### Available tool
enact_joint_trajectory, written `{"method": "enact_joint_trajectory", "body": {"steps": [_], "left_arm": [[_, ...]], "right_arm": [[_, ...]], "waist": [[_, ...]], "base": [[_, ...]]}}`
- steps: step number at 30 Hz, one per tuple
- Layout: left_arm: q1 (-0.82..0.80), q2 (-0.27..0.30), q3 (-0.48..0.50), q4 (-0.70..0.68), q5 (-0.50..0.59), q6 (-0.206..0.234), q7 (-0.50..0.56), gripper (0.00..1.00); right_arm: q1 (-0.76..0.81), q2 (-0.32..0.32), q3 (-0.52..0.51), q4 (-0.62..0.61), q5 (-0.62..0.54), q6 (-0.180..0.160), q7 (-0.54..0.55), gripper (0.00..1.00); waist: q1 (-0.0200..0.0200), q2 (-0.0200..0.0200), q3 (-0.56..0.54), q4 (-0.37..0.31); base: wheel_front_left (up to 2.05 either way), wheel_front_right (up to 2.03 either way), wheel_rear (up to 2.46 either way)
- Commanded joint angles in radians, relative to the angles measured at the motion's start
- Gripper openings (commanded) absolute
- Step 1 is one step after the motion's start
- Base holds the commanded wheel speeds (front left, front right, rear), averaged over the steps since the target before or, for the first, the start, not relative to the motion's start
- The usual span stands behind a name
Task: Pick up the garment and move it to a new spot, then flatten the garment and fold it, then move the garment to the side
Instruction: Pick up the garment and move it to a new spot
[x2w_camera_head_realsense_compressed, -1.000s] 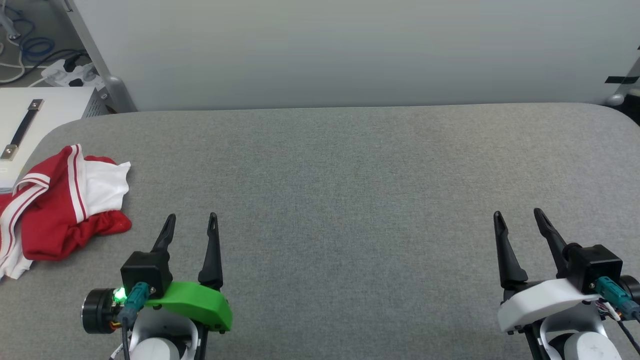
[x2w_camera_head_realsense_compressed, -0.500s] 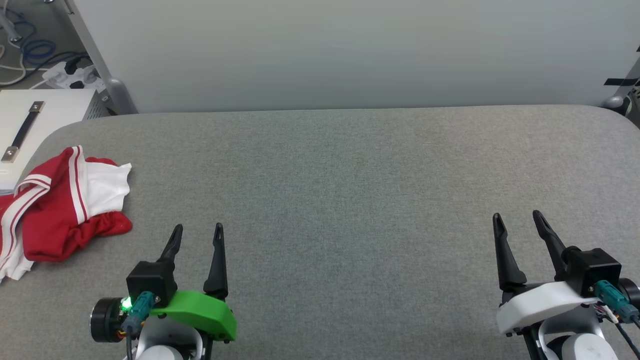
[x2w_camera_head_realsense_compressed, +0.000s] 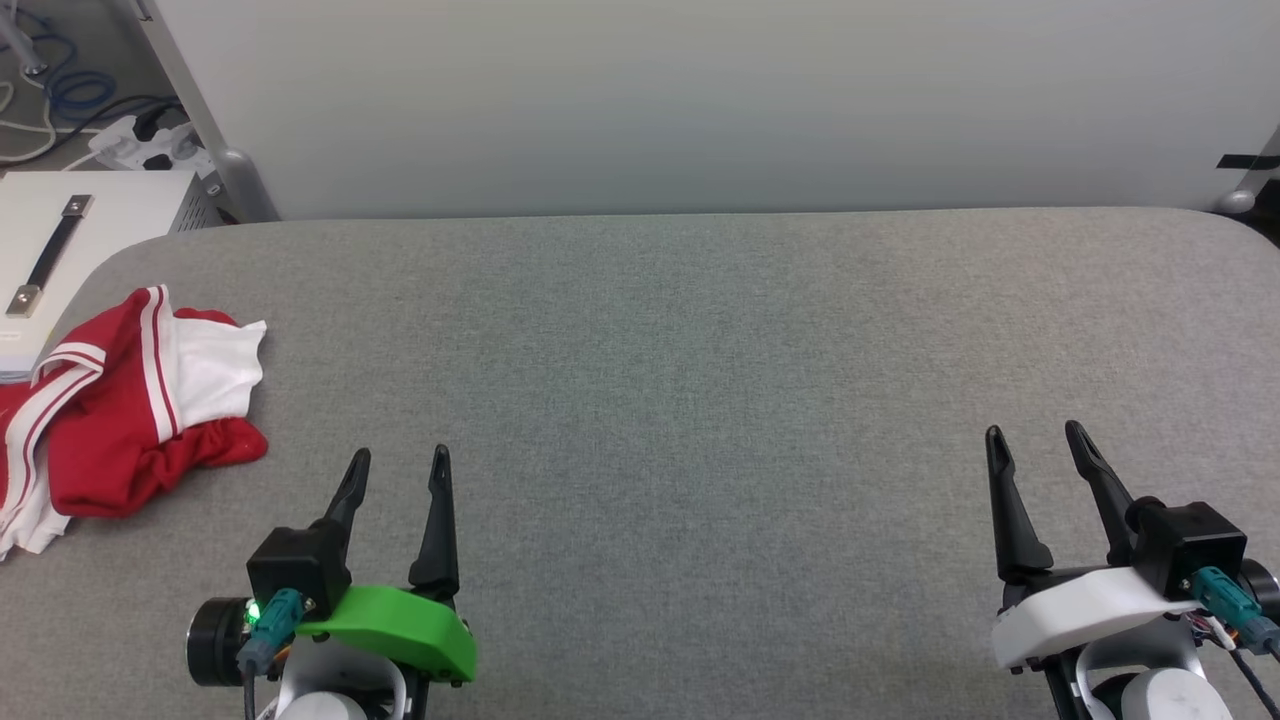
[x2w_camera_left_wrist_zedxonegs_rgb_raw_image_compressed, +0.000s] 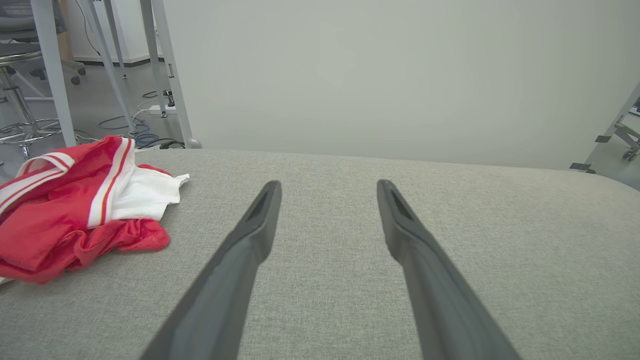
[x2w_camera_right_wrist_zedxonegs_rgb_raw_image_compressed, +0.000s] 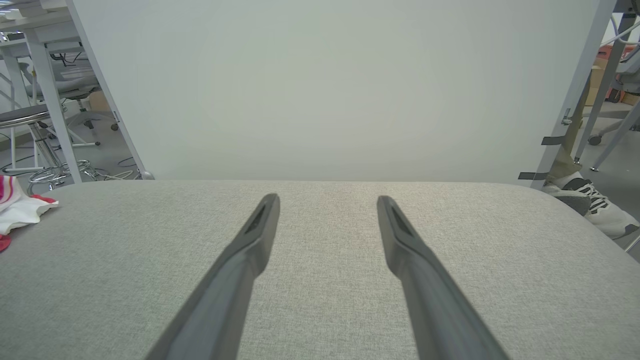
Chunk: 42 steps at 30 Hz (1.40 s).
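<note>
The garment (x2w_camera_head_realsense_compressed: 120, 410) lies crumpled at the far left edge of the grey table (x2w_camera_head_realsense_compressed: 700, 350), red with a white sleeve and striped trim. It also shows at the left of the left wrist view as the garment (x2w_camera_left_wrist_zedxonegs_rgb_raw_image_compressed: 75, 210), and a corner of the garment (x2w_camera_right_wrist_zedxonegs_rgb_raw_image_compressed: 17, 207) peeks in at the left of the right wrist view. My left gripper (x2w_camera_head_realsense_compressed: 398, 460) hovers open near the front left, to the right of the garment and apart from it. Low on the right, my right gripper (x2w_camera_head_realsense_compressed: 1037, 432) stands open with nothing between its fingers.
A pale wall panel (x2w_camera_head_realsense_compressed: 700, 100) rises behind the table. A white box with a dark strap (x2w_camera_head_realsense_compressed: 60, 250) sits off the table's left corner, with cables and a power strip (x2w_camera_head_realsense_compressed: 140, 145) on the floor behind it. A person's shoe (x2w_camera_right_wrist_zedxonegs_rgb_raw_image_compressed: 595, 210) shows beyond the right table corner.
My left gripper has drawn back slightly toward the front edge and shifted a little right. The head view has shifted slightly. The garment and the right gripper stay put.
</note>
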Motion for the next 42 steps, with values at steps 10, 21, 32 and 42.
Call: {"method": "enact_joint_trajectory", "body": {"steps": [10,21,32,42], "left_arm": [[0.01,-0.004,-0.004,0.011,-0.031,-0.012,-0.03,1.0],[0.025,-0.004,0.004,0.016,-0.056,-0.012,-0.055,1.0],[0.048,-0.005,0.024,0.015,-0.068,-0.025,-0.078,1.0],[0.068,-0.005,0.027,0.019,-0.08,-0.035,-0.099,1.0]], "right_arm": [[0.003,0.0,0.015,-0.007,0.015,-0.001,-0.03,1.0],[0.014,0.0,0.066,-0.029,0.032,-0.001,-0.055,1.0],[0.024,0.0,0.098,-0.025,0.048,-0.001,-0.077,1.0],[0.028,0.0,0.133,0.005,0.056,-0.001,-0.098,1.0]], "waist": [[0.0,0.0,0.011,0.058],[0.0,0.0,0.0,0.239],[0.0,0.0,-0.019,0.414],[0.0,0.0,-0.028,0.52]], "base": [[0.0,0.0,0.0],[0.0,0.0,0.0],[0.0,0.0,0.0],[0.0,0.0,0.0]]}}
